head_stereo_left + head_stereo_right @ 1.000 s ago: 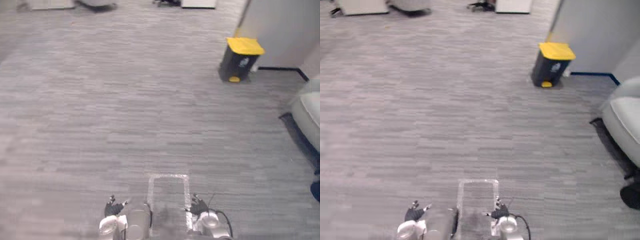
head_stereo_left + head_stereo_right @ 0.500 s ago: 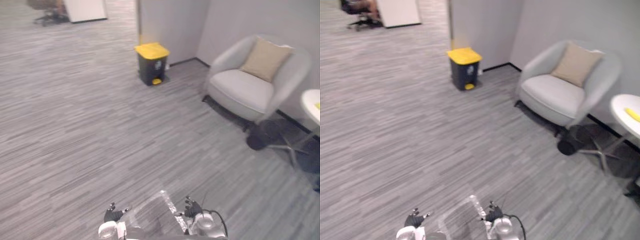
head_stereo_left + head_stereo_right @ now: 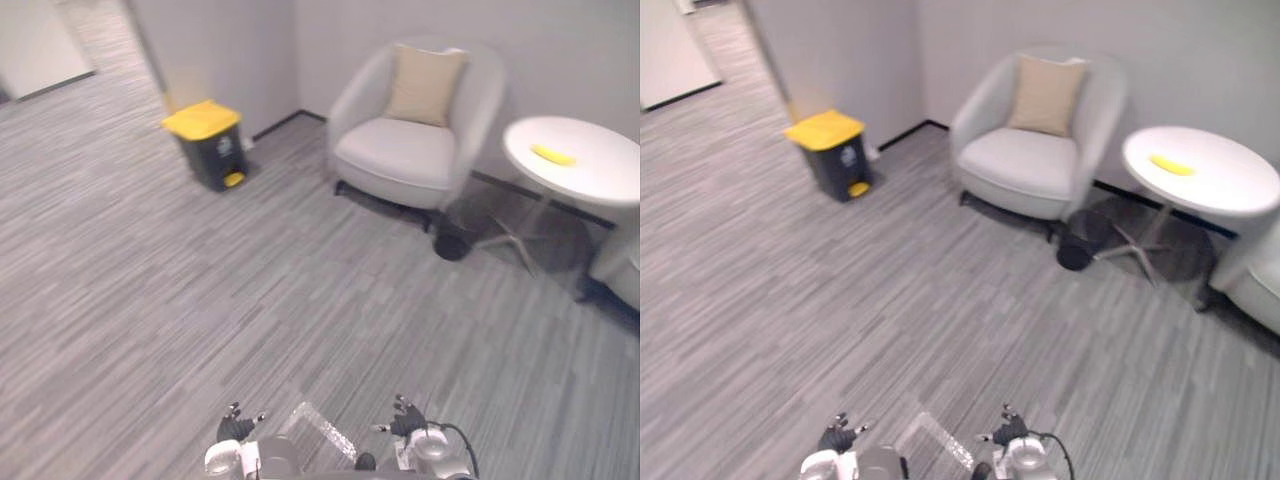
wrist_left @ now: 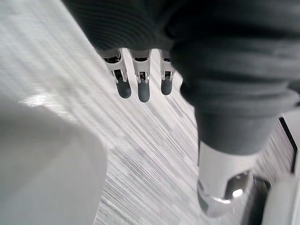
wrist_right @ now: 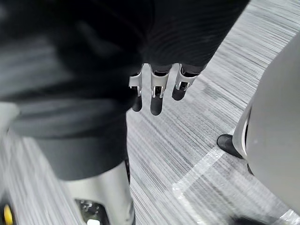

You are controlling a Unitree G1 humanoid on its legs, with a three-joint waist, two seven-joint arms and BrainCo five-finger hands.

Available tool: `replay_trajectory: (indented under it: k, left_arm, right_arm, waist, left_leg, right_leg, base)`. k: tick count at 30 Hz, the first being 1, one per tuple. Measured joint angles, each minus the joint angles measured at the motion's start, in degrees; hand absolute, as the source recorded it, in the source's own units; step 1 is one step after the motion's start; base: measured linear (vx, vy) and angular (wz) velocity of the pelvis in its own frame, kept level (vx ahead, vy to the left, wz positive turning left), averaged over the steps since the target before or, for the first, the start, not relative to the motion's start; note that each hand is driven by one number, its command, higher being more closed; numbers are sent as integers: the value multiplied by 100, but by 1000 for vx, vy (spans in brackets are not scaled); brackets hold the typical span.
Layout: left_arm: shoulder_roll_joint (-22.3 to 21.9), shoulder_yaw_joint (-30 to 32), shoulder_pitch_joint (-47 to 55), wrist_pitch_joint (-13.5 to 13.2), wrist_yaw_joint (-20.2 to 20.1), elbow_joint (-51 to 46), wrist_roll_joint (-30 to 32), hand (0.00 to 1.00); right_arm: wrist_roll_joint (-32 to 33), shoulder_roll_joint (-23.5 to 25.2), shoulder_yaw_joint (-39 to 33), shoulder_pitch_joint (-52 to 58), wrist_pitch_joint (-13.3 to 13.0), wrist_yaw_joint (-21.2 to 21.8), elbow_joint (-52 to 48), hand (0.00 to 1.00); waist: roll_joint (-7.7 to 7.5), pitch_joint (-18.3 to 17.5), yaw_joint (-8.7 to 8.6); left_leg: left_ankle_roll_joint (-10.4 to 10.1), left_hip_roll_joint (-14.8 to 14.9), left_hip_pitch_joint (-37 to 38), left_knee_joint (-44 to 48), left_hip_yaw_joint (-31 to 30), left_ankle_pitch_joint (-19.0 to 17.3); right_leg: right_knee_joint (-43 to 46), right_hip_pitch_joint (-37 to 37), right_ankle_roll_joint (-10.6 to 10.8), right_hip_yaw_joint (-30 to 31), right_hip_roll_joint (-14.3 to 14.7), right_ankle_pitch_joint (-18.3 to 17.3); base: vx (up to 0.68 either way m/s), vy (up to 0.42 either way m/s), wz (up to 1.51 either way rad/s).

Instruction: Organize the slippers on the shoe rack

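My left hand (image 3: 237, 428) hangs low at the near edge of the eye views, over grey carpet. Its fingers (image 4: 143, 86) are straight and relaxed, with nothing in them. My right hand (image 3: 405, 420) hangs beside it a little to the right. Its fingers (image 5: 157, 98) also hang loose and hold nothing. Between the two hands, a pale tape rectangle (image 3: 325, 432) marks the carpet.
A dark bin with a yellow lid (image 3: 208, 145) stands by the far wall on the left. A grey armchair with a beige cushion (image 3: 405, 150) sits at the far middle. At its right is a round white table (image 3: 590, 175) with a small yellow thing (image 3: 552, 154) on it. Open carpet lies in front.
The camera has swung to the right: the bin and armchair have shifted left in the picture and the round table has come fully in. Both hands hang as before.
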Motion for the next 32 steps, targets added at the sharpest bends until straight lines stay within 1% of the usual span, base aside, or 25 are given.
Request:
replay_trajectory:
  k: [1, 2, 3, 4, 5, 6, 8, 10, 15, 17, 18, 24, 27, 29, 30, 32]
  left_arm:
    - [-16, -11, 1, 0, -1, -21, 0, 0]
    - [-90, -31, 24, 0, -1, 8, -60, 0]
    - [-32, 4, 47, 3, -5, 5, -44, 0]
    - [41, 9, 65, 1, -5, 6, -42, 0]
    - [64, 10, 69, 4, -5, 6, -42, 0]
    - [168, 8, 75, 13, -7, 58, -37, 0]
    - [219, 4, 67, 12, -7, 132, -26, 0]
    - [213, -7, 62, 12, -9, 185, -1, 0]
    - [170, -68, 69, 10, -21, 231, 30, 0]
    - [164, -67, 70, 8, -21, 258, 46, 0]
    - [165, -67, 69, 8, -20, 269, 49, 0]
    - [170, -66, 68, 1, -26, 298, 51, 0]
    - [180, -61, 68, -5, -36, 328, 46, 0]
    - [180, -61, 69, -9, -37, 329, 45, 0]
    - [184, -62, 73, -10, -45, 328, 49, 0]
    - [192, -62, 93, -10, -46, 321, 47, 0]
  right_arm:
    - [3, -2, 0, 16, -1, 0, 1, 0]
    - [5, -28, -4, 40, -2, -1, 47, 0]
    - [3, 46, -4, 61, 3, -1, 72, 0]
    - [3, 142, -2, 96, 2, 2, 59, 0]
    - [3, 172, -3, 120, 1, 1, 47, 0]
    - [2, 300, -3, 247, -3, 4, -8, 0]
    - [2, 333, -36, 371, -9, 9, -26, 0]
    - [2, 381, -210, 396, -9, 9, -20, 0]
    - [4, 385, -363, 398, -8, 8, 36, 0]
    - [6, 386, -456, 391, -10, 4, 82, 0]
    - [9, 386, -458, 389, -13, 1, 84, 0]
    - [16, 379, -678, 369, -12, -42, 103, 0]
    - [16, 340, -704, 365, -13, -51, 124, 0]
    - [15, 333, -778, 362, -15, -53, 123, 0]
    - [17, 333, -866, 362, -27, -56, 105, 0]
    - [17, 334, -898, 367, -32, -61, 78, 0]
  waist:
    - [42, -26, 2]
    - [195, -122, 15]
    - [44, -179, 39]
    - [-97, -259, 56]
    - [-138, -287, 56]
    - [-309, -390, 56]
    - [-410, -466, 50]
    - [-442, -503, 50]
    - [-374, -572, 51]
    - [-372, -577, 53]
    - [-380, -573, 53]
    - [-380, -568, 50]
    - [-390, -546, 40]
    - [-395, -530, 39]
    - [-375, -512, -1]
    - [-402, -509, -34]
  left_leg:
    - [-42, -85, 50, -424, -378, 159]
    - [-114, -23, 139, -666, -501, 813]
    - [-6, -83, 292, -817, -218, 795]
    - [46, -144, 390, -990, -70, 822]
    - [60, -171, 415, -1049, -34, 833]
    - [168, -309, 571, -1342, 78, 923]
    - [262, -455, 779, -1593, 98, 986]
    - [280, -533, 947, -1741, 102, 997]
    - [297, -549, 1115, -1935, 169, 1008]
    - [297, -499, 1251, -2034, 254, 1009]
    - [306, -439, 1355, -2150, 393, 1015]
    - [309, -285, 1456, -2247, 809, 1031]
    - [327, -276, 1498, -2406, 984, 1185]
    - [335, -293, 1521, -2459, 1037, 1239]
    - [347, -302, 1561, -2599, 1043, 1298]
    - [309, -310, 1577, -2718, 1039, 1381]
  right_leg:
    - [16, -11, 107, 123, 19, -23]
    - [49, 39, 252, 357, 123, -98]
    - [-23, 116, 351, 486, -11, -85]
    - [-38, 129, 406, 551, -147, -108]
    - [-35, 127, 422, 554, -196, -118]
    - [-73, 129, 505, 592, -367, -169]
    - [-257, 287, 560, 501, -525, -155]
    - [-353, 440, 617, 447, -606, -134]
    - [-408, 523, 656, 447, -656, -110]
    - [-392, 527, 665, 480, -634, -104]
    - [-374, 513, 672, 520, -608, -96]
    - [-156, 295, 657, 534, -523, -49]
    - [-212, 211, 657, 469, -533, 62]
    - [-227, 210, 657, 432, -566, 65]
    - [-251, 196, 668, 385, -583, 71]
    - [-273, 150, 678, 304, -601, 62]
  base:
    - [201, 233, -92]
    - [257, 283, -100]
    - [268, 285, -95]
    - [187, 175, -55]
    - [193, 148, -40]
    - [219, 146, -23]
    - [230, 113, -5]
    - [176, 63, 5]
    - [107, 34, -7]
    - [30, -5, -24]
    - [0, -11, -35]
    - [-66, -19, -44]
    - [-138, -14, -27]
    - [-164, -15, -14]
    - [-217, -24, -7]
    - [-138, -19, 5]
